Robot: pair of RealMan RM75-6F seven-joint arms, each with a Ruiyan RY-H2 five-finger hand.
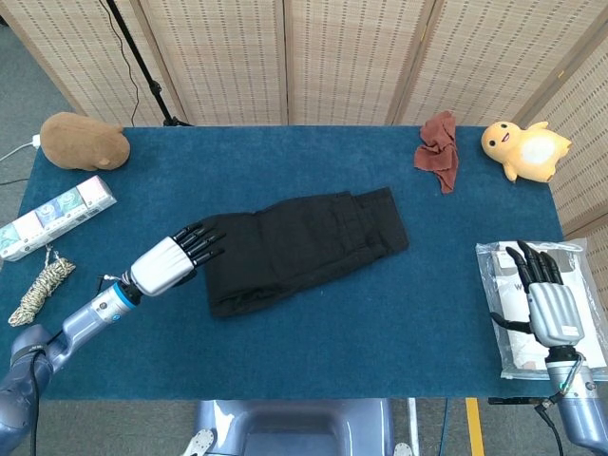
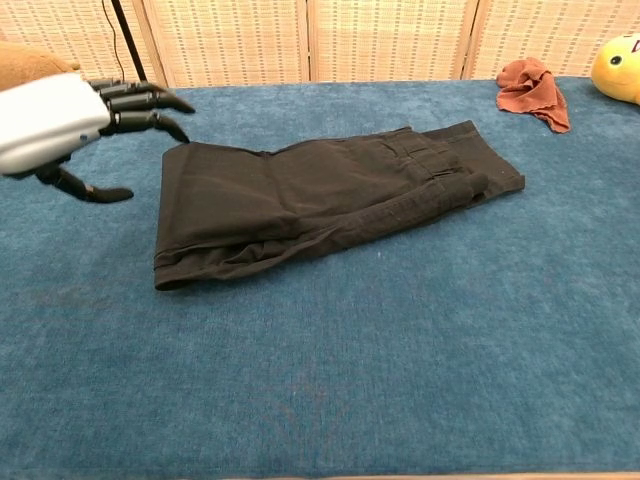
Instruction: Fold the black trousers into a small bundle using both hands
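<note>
Trousers [image 1: 304,245] folded on table [image 1: 380,323], just beside empty left hand [image 1: 171,261], fingers spread.

Black trousers [image 1: 304,245], blue table [image 1: 380,323], rust-red cloth [image 1: 439,147], yellow, perhaps duck-shaped toy [image 1: 522,149]

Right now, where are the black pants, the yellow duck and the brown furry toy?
black trousers [image 1: 304,242]: head view, middle of the folded cloth.
yellow duck [image 1: 524,149]: head view, its belly.
brown furry toy [image 1: 83,142]: head view, its back.
</note>
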